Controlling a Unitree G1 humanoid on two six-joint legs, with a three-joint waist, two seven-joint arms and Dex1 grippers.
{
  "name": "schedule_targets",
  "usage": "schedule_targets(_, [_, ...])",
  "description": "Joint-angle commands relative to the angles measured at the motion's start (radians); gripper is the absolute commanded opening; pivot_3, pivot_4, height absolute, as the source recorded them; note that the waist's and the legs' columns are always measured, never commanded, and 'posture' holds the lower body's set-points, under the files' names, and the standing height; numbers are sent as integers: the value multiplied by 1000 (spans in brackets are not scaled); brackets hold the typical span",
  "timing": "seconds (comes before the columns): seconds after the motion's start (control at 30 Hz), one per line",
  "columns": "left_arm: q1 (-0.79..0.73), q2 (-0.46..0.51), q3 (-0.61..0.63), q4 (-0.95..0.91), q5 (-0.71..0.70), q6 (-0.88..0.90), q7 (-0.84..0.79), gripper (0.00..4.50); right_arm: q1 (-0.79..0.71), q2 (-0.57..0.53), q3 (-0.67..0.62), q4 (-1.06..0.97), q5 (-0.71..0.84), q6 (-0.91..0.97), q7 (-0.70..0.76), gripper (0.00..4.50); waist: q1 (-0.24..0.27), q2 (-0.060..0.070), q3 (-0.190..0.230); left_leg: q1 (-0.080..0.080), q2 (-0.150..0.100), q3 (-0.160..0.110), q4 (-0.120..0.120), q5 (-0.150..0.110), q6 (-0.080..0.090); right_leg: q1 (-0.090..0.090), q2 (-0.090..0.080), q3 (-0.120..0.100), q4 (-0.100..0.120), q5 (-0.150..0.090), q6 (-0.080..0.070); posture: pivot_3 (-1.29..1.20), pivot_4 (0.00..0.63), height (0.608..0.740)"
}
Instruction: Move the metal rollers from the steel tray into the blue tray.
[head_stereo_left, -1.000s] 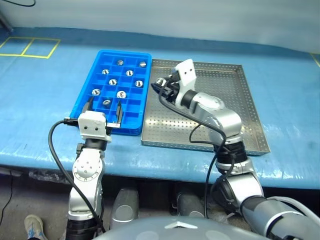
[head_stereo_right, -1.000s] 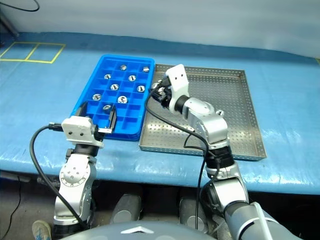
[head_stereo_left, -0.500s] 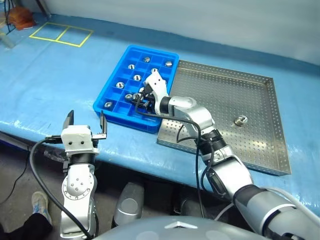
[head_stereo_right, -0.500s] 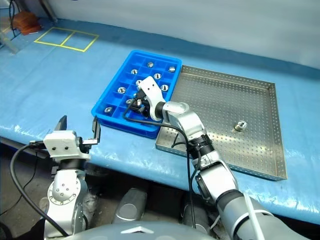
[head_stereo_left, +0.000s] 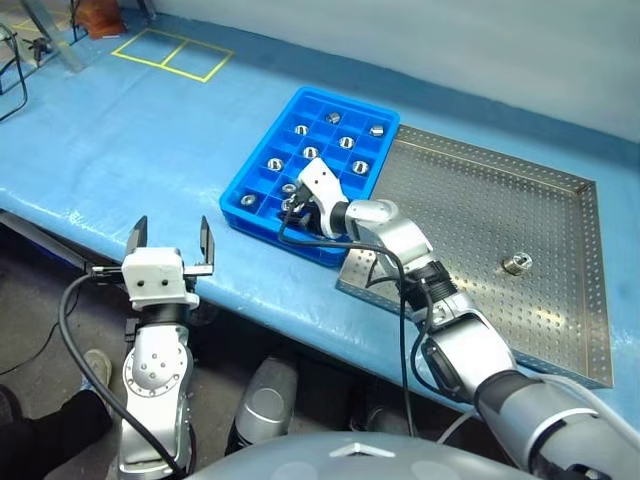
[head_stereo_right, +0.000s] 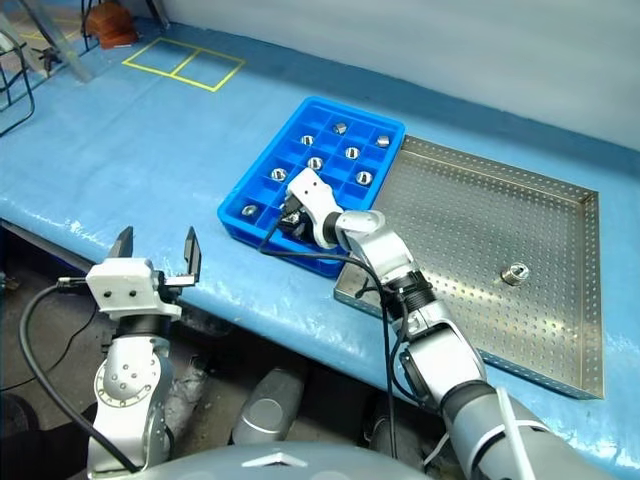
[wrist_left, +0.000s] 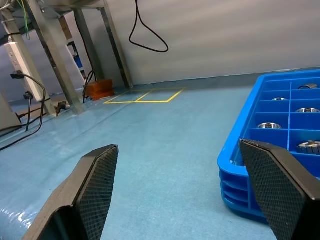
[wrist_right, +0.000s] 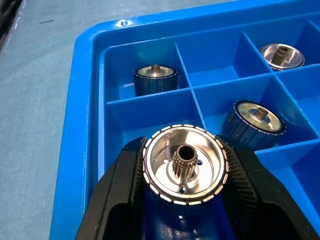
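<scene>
The blue tray (head_stereo_left: 257, 152) lies left of the steel tray (head_stereo_left: 470, 190) on the blue table cover. Several metal rollers (head_stereo_left: 346, 141) sit in the blue tray's compartments, and one roller (head_stereo_left: 516, 264) lies on the steel tray's right side. My right gripper (head_stereo_left: 296, 204) hovers low over the blue tray's near compartments, shut on another roller (wrist_right: 184, 162) held end-up between its black fingers (wrist_right: 119, 182). Two neighbouring compartments hold rollers (wrist_right: 155, 78) (wrist_right: 254, 118). My left gripper (head_stereo_left: 170, 240) is open and holds nothing, at the table's front edge to the left of the blue tray (wrist_left: 280, 125).
Yellow taped squares (head_stereo_left: 175, 52) mark the cover at the far left. Metal frame legs and cables (wrist_left: 50, 60) stand beyond the table's left end. The table's front edge runs diagonally just past my left gripper.
The whole view has swung left. My right gripper carried the roller from the trays' shared edge over the blue tray and lower. My left gripper left the blue tray's near rim.
</scene>
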Motion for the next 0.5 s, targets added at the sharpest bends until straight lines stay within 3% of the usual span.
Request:
schedule_targets(0.03, [-16,8,-7,-20,7,-10,-9,4235,18,-43,0,-84,12,54,54,1719,11,0,0,0,0,0,0,0,0,0,0,0,0,0,0,504,150,740])
schedule_targets(0.27, [-39,15,-14,-8,4,-7,-19,4235,37,-78,28,-100,-15,87,70,1719,27,0,0,0,0,0,0,-1,-1,0,0,-1,-1,0,-1,475,150,740])
schedule_targets(0.3, [-42,16,-13,-6,4,-6,-20,4235,43,-75,29,-102,-17,77,67,2453,27,0,0,0,0,0,0,-1,-1,0,0,-1,-1,-1,-1,475,150,740])
schedule_targets(0.4, [-67,23,-19,7,-1,-3,-32,4235,62,-55,-19,-132,3,28,29,3320,27,-1,-1,0,0,0,0,-1,-2,0,0,-1,-1,-1,-1,446,150,740])
schedule_targets(0.5, [-105,41,-34,36,-2,-5,-57,4235,80,-40,-121,-172,39,-1,-40,3320,22,0,-1,0,0,0,0,-1,-2,0,0,-1,-1,-1,-1,400,150,740])
